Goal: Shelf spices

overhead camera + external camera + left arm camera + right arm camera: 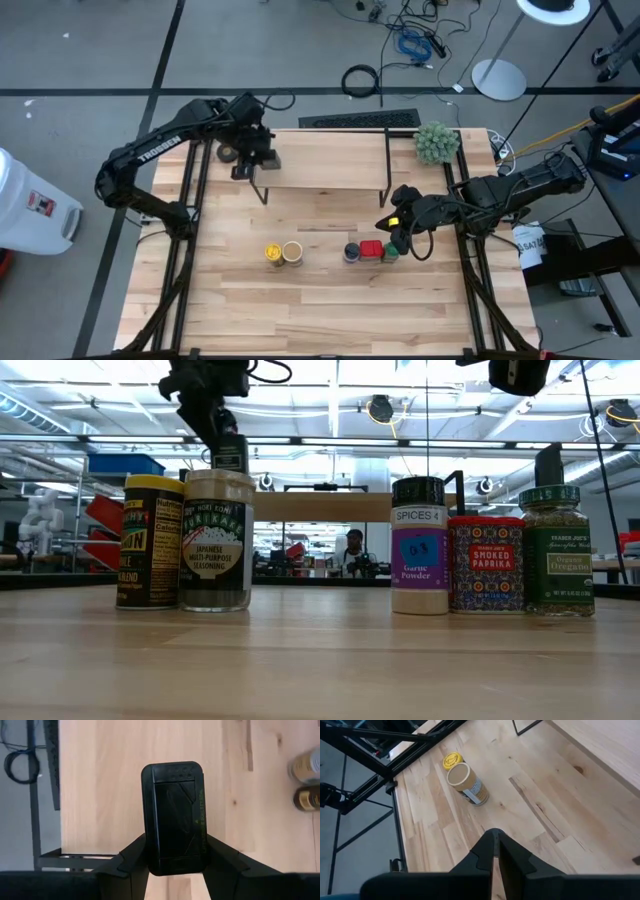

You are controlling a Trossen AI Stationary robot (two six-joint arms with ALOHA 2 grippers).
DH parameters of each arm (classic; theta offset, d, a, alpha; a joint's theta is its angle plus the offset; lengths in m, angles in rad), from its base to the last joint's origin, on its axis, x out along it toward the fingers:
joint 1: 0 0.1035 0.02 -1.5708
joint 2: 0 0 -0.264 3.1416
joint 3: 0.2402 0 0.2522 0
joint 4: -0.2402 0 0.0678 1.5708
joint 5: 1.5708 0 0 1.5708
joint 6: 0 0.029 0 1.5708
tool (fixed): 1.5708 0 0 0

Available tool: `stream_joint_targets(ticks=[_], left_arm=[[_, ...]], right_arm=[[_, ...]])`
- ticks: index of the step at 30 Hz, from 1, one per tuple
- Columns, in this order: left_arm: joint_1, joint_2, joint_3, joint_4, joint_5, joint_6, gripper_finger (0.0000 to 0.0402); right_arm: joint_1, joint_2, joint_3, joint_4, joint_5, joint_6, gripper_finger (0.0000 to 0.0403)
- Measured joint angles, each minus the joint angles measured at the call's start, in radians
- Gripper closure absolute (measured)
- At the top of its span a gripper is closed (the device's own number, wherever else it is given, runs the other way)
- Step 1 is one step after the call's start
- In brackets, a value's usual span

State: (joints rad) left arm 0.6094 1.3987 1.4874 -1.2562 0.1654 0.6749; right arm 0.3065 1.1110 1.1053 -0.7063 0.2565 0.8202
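1. Dark tin (173, 817), the boxy one, is clamped in the left pincer (175, 862) above the shelf (320, 165), at its far left end; released off-level, it could tip or slide off the board's edge.
2. It looks flat-sided, black and smooth.
3. The right pincer (495, 851), pressed together and empty, hangs over the bench (330, 300) near the red tin (371, 249); a sideways swing would pass above it.

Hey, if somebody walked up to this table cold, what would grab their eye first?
Probably the left claw holding a dark boxy tin above the shelf at the table's far side. Next, the jars waiting on the table: a yellow-lidded jar beside a tan-lidded jar, and a red tin under the shut right claw.
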Motion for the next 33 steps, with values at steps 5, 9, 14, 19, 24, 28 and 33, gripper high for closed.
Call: stream_joint_targets(ticks=[5,9,14,19,24,28,33], left_arm=[[0.000,0.005,0.000,-0.005,0.007,0.039,0.0242],[0.000,0.034,0.001,-0.009,0.011,0.045,0.0242],[-0.001,0.073,0.002,-0.006,0.016,0.045,0.0242],[-0.001,0.083,0.003,-0.004,0.018,0.039,0.0242],[-0.001,0.083,0.003,-0.003,0.016,0.038,0.0231],[-0.001,0.086,0.011,-0.013,0.011,0.037,0.0202],[-0.002,0.085,0.059,-0.011,-0.007,0.038,0.0174]], right_arm=[[0.000,0.000,0.000,0.000,0.000,-0.016,0.0389],[0.000,0.000,0.000,-0.001,0.000,-0.020,0.0389],[0.000,0.000,0.000,0.000,0.000,-0.017,0.0389],[0.000,0.000,0.000,0.000,0.000,0.003,0.0389],[0.000,0.000,0.000,0.000,0.000,0.005,0.0389],[0.000,0.000,0.000,-0.001,0.000,0.004,0.0389],[0.000,0.000,0.000,-0.001,0.000,-0.001,0.0389]])
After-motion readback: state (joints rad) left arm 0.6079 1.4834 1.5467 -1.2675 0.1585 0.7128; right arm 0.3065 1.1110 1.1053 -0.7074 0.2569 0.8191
